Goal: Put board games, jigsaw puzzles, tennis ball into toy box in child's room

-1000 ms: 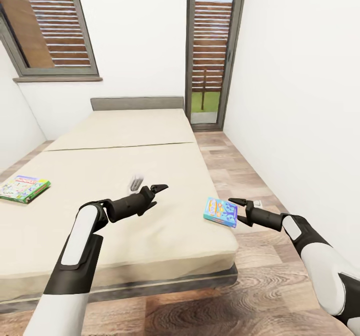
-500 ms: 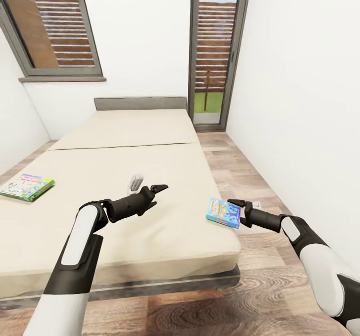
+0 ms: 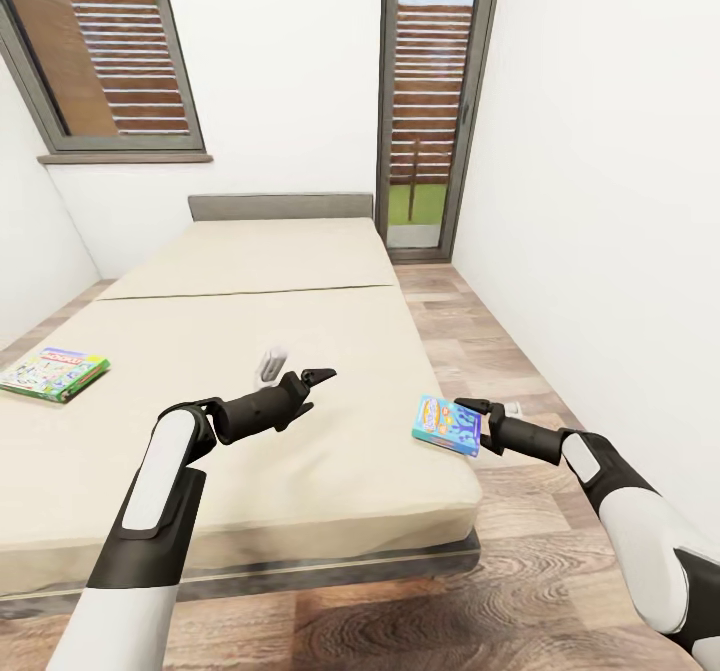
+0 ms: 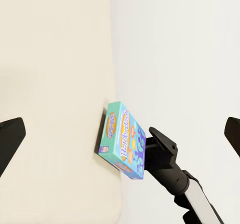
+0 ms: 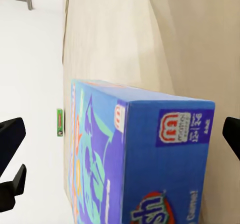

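Fingers [image 3: 470,407] — two board games [image 3: 446,425] [image 3: 54,372]

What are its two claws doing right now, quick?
Left gripper: open, holding nothing, over the bed.
Right gripper: open, fingers either side of the blue game box, not yet shut on it.

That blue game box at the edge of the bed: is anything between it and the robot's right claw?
Nothing visible. The right gripper is open right at the blue game box, its fingers either side of the near end. The box lies at the corner of the bed.
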Controlling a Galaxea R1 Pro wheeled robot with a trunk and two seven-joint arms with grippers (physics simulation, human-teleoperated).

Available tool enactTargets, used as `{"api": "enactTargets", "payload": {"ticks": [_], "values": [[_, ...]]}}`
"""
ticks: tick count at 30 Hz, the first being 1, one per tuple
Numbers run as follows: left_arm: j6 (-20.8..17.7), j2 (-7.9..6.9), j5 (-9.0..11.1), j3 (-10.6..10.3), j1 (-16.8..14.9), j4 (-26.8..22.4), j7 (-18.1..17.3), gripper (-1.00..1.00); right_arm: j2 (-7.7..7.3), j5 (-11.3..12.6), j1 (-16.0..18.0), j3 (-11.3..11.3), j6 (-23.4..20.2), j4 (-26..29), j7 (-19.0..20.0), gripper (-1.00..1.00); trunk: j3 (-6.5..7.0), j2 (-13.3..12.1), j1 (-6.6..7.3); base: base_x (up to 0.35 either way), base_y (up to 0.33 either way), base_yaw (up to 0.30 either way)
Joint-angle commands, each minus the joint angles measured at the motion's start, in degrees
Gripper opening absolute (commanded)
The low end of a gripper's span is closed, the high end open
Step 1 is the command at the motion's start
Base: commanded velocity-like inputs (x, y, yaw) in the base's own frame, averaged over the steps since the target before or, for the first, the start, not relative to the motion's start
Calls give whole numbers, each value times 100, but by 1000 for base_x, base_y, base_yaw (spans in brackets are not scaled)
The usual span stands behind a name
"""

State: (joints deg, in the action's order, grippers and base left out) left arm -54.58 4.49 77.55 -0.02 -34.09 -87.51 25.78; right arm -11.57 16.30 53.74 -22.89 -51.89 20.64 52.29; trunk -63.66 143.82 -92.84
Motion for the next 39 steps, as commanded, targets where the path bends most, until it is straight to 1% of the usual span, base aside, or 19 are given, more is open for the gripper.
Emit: {"api": "enactTargets", "payload": {"ticks": [1, 2, 3, 34, 35, 39], "values": [[-9, 3, 58, 2, -5, -3, 59, 100, 23, 3, 2, -5, -78, -7, 11, 100, -5, 2, 1, 0, 0, 2], [-9, 2, 58, 4, -6, -3, 59, 100, 25, 3, 1, -5, -77, -7, 10, 100, -5, 2, 1, 0, 0, 2], [-9, 1, 58, 5, -6, -3, 59, 100, 27, 4, -2, -5, -79, -7, 5, -100, -5, 2, 1, 0, 0, 1], [-9, -1, 58, 9, -4, 0, 67, 100, 28, -3, -21, 3, -131, 20, -3, -100, -5, 2, 1, 0, 0, 0], [-1, 7, 67, 16, 4, -1, 201, 100, -47, 5, -20, 655, -158, 67, 878, -100, -5, 2, 1, 0, 0, 0], [-1, 7, 67, 16, 6, 2, 206, 100, -51, 8, -18, 680, -157, 69, 915, -100, -5, 2, 1, 0, 0, 0]]}}
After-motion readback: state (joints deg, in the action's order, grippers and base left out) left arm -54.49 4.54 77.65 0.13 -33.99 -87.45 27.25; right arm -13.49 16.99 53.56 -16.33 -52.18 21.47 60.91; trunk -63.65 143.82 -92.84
